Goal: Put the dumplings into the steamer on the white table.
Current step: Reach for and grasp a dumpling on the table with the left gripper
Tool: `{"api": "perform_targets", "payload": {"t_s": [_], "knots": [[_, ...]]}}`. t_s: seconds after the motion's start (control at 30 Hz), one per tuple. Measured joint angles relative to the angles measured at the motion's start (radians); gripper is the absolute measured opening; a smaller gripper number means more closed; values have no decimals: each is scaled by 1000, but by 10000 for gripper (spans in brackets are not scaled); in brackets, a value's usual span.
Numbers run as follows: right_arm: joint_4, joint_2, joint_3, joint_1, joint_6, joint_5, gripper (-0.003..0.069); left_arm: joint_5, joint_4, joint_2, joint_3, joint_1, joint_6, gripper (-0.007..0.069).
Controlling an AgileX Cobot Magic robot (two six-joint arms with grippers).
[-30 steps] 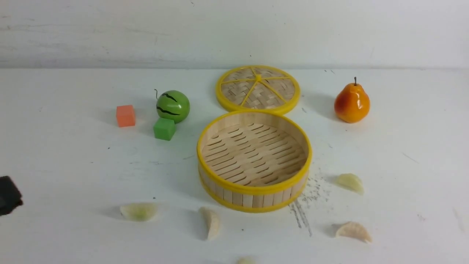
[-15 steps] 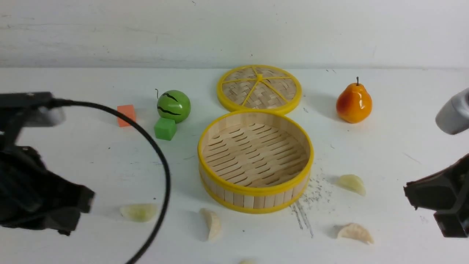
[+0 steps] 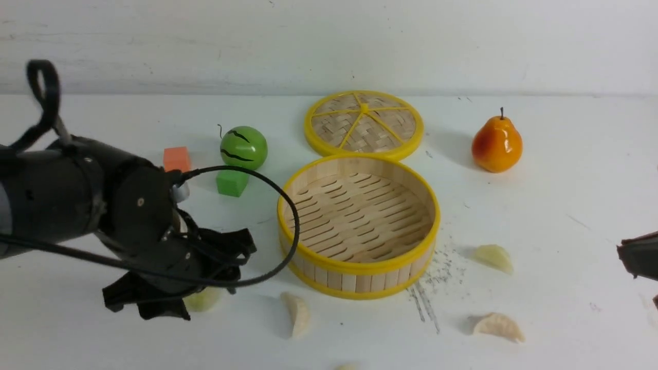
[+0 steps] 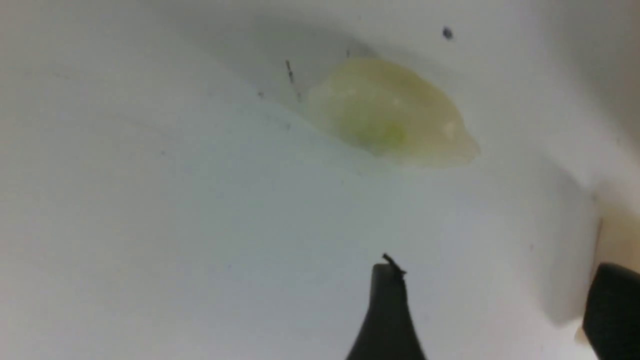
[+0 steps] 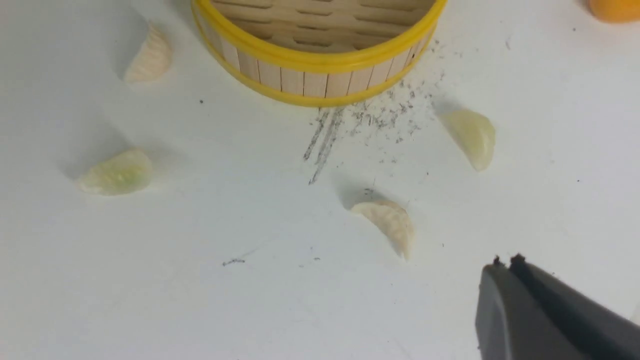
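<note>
Several pale dumplings lie on the white table [image 3: 565, 195] around the empty steamer [image 3: 354, 281]. A greenish dumpling [image 3: 204, 299] lies at the front left, half hidden under my left gripper [image 3: 195, 285]. In the left wrist view that dumpling [image 4: 390, 112] sits just ahead of the open left gripper [image 4: 500, 272], with nothing between the fingers. Other dumplings lie at the front [image 3: 299, 313], right [image 3: 493, 257] and front right [image 3: 498, 326]. My right gripper [image 5: 505, 262] is shut and empty, high above the table, well to the right of the front-right dumpling [image 5: 390, 225]; in the front view it [image 3: 640, 254] shows only at the right edge.
The woven lid [image 3: 363, 125] lies flat behind the steamer. A pear [image 3: 496, 144] stands at the back right. A toy watermelon [image 3: 243, 148], a green cube [image 3: 231, 183] and an orange cube [image 3: 177, 158] sit at the back left. A black cable [image 3: 288, 221] loops beside the steamer's wall.
My left arm has swung in from the left edge to above the greenish dumpling, and its jaws have opened. The right gripper has drawn back toward the right edge.
</note>
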Motion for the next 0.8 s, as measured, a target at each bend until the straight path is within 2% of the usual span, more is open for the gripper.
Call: {"api": "perform_targets", "payload": {"t_s": [0.13,0.27,0.33,0.47,0.57,0.7,0.8], "knots": [[0,-40,0,3,2,10,-8,-83,138,39,-2,0,-291,566],[-14,-68,0,32,3,13,-5,-104,236,68,-5,0,-461,572],[-47,-87,-1,82,3,26,-3,-107,317,95,-5,0,-585,573],[-104,-96,-1,158,3,53,-1,-108,365,128,-5,0,-669,573],[-144,-97,-1,210,3,69,1,-111,368,150,-5,0,-686,571],[-188,-97,-1,258,3,74,3,-114,346,180,-5,0,-688,524],[-212,-97,-1,272,6,76,8,-114,319,193,-8,0,-646,371]]}}
